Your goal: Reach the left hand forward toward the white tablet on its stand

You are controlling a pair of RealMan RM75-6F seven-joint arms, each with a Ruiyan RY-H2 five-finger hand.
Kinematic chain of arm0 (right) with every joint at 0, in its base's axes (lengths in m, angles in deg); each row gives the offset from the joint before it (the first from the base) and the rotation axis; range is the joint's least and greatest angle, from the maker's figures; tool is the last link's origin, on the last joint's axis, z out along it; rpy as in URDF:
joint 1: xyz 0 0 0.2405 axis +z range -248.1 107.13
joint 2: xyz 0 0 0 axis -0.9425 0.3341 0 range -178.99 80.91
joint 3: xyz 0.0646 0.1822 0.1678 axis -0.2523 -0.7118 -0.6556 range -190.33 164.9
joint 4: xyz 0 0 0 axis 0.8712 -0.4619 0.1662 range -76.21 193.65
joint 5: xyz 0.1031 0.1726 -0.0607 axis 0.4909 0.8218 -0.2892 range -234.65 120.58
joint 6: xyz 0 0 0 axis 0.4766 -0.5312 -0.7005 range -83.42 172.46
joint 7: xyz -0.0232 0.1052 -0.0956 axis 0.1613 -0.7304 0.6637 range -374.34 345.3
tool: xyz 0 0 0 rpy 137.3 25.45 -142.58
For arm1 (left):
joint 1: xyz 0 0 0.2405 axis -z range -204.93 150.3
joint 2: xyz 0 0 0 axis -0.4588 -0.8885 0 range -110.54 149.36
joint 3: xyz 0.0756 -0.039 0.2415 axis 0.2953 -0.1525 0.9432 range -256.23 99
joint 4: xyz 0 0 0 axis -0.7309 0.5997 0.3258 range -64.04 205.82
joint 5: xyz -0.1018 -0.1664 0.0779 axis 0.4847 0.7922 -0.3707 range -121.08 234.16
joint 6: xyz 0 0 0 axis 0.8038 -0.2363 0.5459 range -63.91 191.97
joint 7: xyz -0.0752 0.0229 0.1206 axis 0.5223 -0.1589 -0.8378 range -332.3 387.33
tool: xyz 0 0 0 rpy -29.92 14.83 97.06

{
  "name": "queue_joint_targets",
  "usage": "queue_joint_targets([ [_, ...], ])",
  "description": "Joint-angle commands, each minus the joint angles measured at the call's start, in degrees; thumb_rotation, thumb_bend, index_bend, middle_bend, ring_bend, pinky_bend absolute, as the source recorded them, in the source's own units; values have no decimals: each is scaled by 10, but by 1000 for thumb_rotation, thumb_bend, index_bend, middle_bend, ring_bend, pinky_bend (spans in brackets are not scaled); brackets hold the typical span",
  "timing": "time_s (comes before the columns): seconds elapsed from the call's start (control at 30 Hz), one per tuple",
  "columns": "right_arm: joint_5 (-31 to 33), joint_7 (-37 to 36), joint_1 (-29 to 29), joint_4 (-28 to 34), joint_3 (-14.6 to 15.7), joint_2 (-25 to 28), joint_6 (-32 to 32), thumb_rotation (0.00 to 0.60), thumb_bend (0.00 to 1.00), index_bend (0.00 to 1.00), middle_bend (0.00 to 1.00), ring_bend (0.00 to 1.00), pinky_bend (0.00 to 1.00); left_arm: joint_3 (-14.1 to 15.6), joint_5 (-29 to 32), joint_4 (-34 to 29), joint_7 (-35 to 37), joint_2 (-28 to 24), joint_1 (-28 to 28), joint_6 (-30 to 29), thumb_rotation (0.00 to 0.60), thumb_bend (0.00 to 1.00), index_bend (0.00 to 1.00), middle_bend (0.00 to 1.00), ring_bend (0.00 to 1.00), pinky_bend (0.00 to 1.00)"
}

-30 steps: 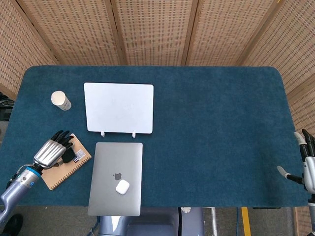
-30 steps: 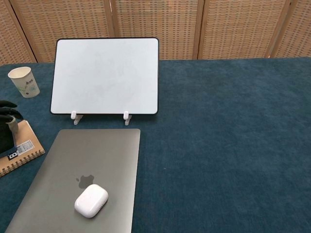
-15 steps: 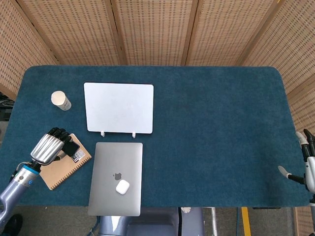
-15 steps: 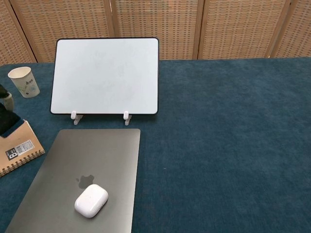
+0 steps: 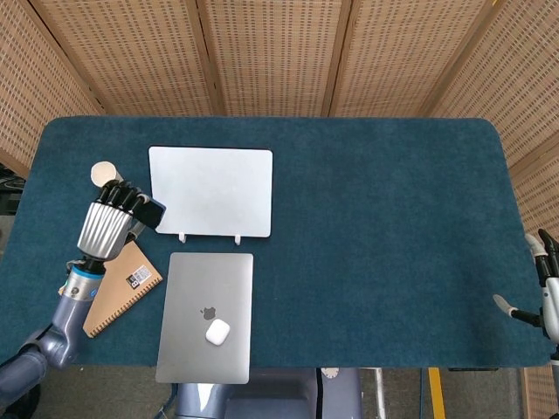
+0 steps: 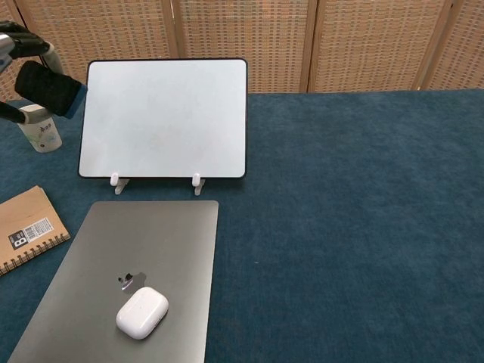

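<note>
The white tablet (image 5: 210, 189) leans upright on two small white stand feet at the table's back left; the chest view shows its blank face (image 6: 164, 117). My left hand (image 5: 109, 225) is raised just left of the tablet's left edge and grips a black block (image 5: 150, 212) with a blue edge. In the chest view the block (image 6: 47, 87) hangs by the tablet's upper left corner, with the left hand (image 6: 15, 41) partly cut off by the frame. My right hand (image 5: 546, 279) hovers at the table's far right edge, fingers apart and holding nothing.
A paper cup (image 5: 103, 171) stands behind the left hand, partly hidden in the chest view (image 6: 39, 132). A brown spiral notebook (image 5: 122, 284) lies at the front left. A closed silver laptop (image 5: 205, 314) carries a white earbud case (image 5: 217, 331).
The left hand has lifted the black block off the notebook and moved it forward and up to the tablet's left edge. The right hand has stayed put.
</note>
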Motion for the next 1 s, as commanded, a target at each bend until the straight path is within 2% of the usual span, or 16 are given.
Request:
queue_joint_targets([
  [0.03, 3, -9, 2, -3, -1, 2, 6, 600, 0, 0, 0, 0, 0, -11, 23, 50, -32, 44, 37, 54, 600, 257, 565, 446, 278, 269],
  [0.27, 7, -34, 5, -11, -2, 6, 18, 600, 0, 0, 0, 0, 0, -19, 49, 130, -27, 109, 78, 95, 600, 256, 565, 447, 278, 269],
  [0.6, 11, -63, 5, -19, -4, 12, 24, 600, 0, 0, 0, 0, 0, -33, 82, 208, -25, 174, 116, 110, 600, 239, 560, 440, 278, 269],
  [0.63, 11, -63, 5, -19, -4, 12, 24, 600, 0, 0, 0, 0, 0, -33, 82, 210, -25, 175, 116, 111, 600, 236, 540, 416, 265, 269],
  [0.67, 11, -64, 5, -20, -4, 12, 24, 600, 0, 0, 0, 0, 0, -33, 85, 218, -27, 180, 119, 115, 600, 228, 474, 335, 209, 262],
  [0.7, 11, -66, 5, -20, -4, 12, 25, 600, 0, 0, 0, 0, 0, -34, 89, 224, -27, 185, 121, 119, 600, 218, 359, 208, 126, 230],
  [0.77, 11, -67, 5, -21, -4, 12, 25, 600, 0, 0, 0, 0, 0, -37, 98, 233, -29, 193, 124, 133, 600, 192, 127, 37, 14, 144],
  [0.8, 12, -66, 5, -21, -4, 12, 25, 600, 0, 0, 0, 0, 0, -38, 102, 235, -29, 196, 125, 138, 600, 175, 39, 1, 0, 89],
  [0.9, 13, -67, 5, -21, -5, 12, 25, 600, 0, 0, 0, 0, 0, -34, 104, 246, -20, 204, 128, 129, 600, 139, 0, 0, 0, 9],
  [1.0, 12, -67, 5, -21, -4, 12, 25, 600, 0, 0, 0, 0, 0, -28, 102, 260, -11, 212, 127, 119, 600, 123, 0, 0, 0, 0],
])
